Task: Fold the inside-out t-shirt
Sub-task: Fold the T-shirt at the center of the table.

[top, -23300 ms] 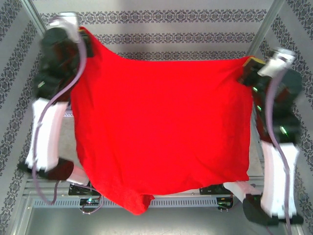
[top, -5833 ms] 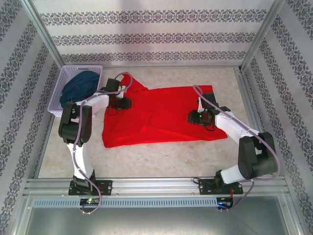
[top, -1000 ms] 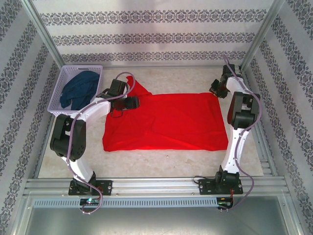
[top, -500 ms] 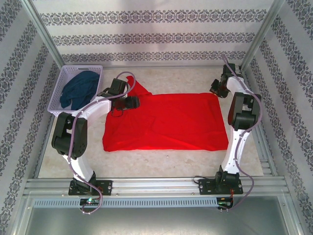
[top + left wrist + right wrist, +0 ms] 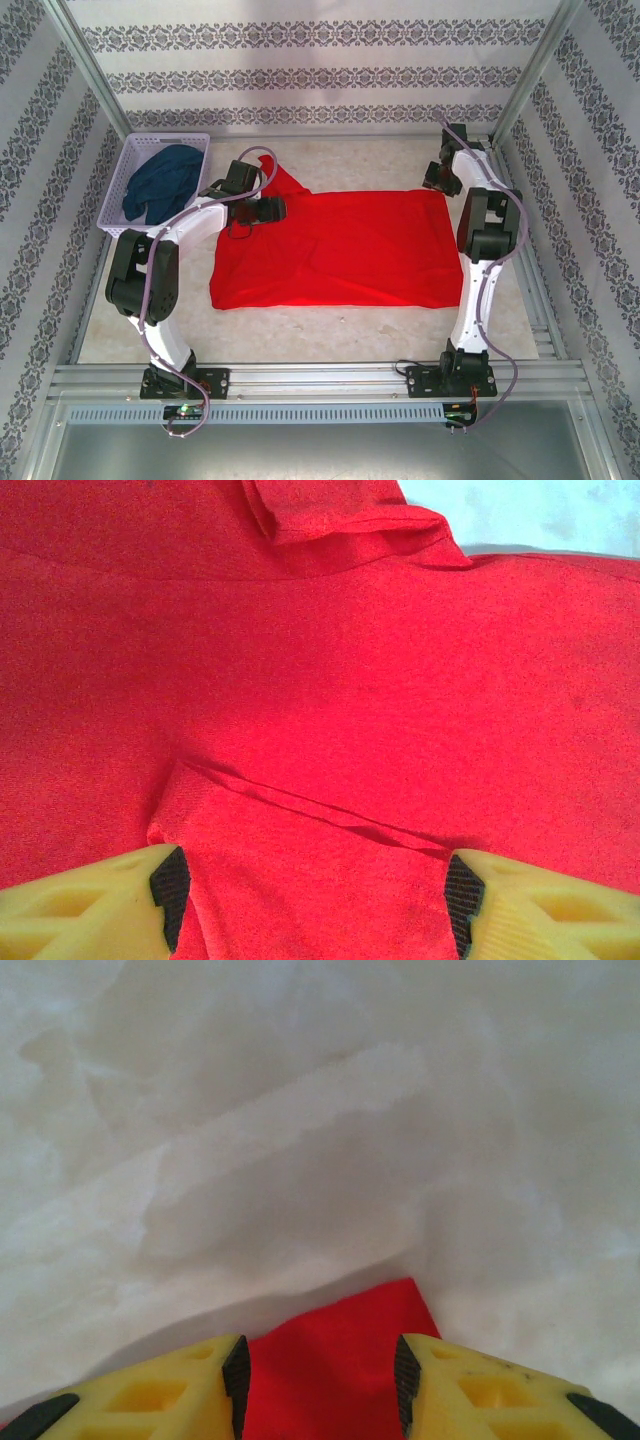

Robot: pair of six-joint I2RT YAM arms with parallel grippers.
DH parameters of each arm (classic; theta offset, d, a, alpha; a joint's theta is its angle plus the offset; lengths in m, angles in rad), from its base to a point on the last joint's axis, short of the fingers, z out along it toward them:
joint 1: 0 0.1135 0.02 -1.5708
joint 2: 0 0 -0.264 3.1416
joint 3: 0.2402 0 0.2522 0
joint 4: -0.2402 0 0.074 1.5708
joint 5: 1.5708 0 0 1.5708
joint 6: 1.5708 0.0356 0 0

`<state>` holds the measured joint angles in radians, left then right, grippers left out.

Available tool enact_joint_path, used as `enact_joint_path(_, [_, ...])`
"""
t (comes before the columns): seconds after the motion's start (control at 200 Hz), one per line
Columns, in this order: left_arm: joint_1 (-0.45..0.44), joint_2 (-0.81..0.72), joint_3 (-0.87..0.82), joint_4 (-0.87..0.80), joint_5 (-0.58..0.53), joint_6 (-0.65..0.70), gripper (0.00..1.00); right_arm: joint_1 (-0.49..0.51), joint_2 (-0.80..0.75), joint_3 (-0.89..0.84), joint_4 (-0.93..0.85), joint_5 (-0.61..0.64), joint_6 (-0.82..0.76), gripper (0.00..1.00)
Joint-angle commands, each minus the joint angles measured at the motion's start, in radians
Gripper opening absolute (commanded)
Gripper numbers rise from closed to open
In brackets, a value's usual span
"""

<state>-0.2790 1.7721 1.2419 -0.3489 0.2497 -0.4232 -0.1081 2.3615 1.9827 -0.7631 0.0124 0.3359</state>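
Straddling edges of the bright red fabric t-shirt point(image 5: 340, 250) for a pinch, your left fingers point(image 5: 90, 910) and right fingers point(image 5: 160, 1390) are standing open.

Your pale marbled bench point(image 5: 330, 325) carries the red t-shirt point(image 5: 350, 250), spread flat at its centre with one sleeve poking toward 11 o'clock. At 10 o'clock sits a lavender basket point(image 5: 165, 137) holding a navy garment point(image 5: 160, 180).

A navy garment point(image 5: 160, 180) lies in the lavender basket point(image 5: 195, 142) on the table point(image 5: 330, 330), far left.
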Motion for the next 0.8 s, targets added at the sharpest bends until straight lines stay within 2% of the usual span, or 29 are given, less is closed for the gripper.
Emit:
enact_joint_path(0.0, [0.01,0.004,0.002,-0.027,-0.007,0.026,0.7,0.012,0.047,0.061,-0.095,0.08,-0.03,0.45])
enact_joint_path(0.195, [0.009,0.011,-0.002,-0.021,-0.005,0.024,0.7,0.008,0.09,0.103,-0.12,0.075,-0.04,0.41])
enact_joint_path(0.62, [0.016,0.018,0.022,-0.039,-0.027,0.037,0.7,-0.002,0.13,0.139,-0.102,-0.015,-0.014,0.03])
enact_joint_path(0.799, [0.023,0.028,0.046,-0.046,-0.029,0.04,0.7,-0.001,0.067,0.112,-0.028,-0.064,-0.014,0.0])
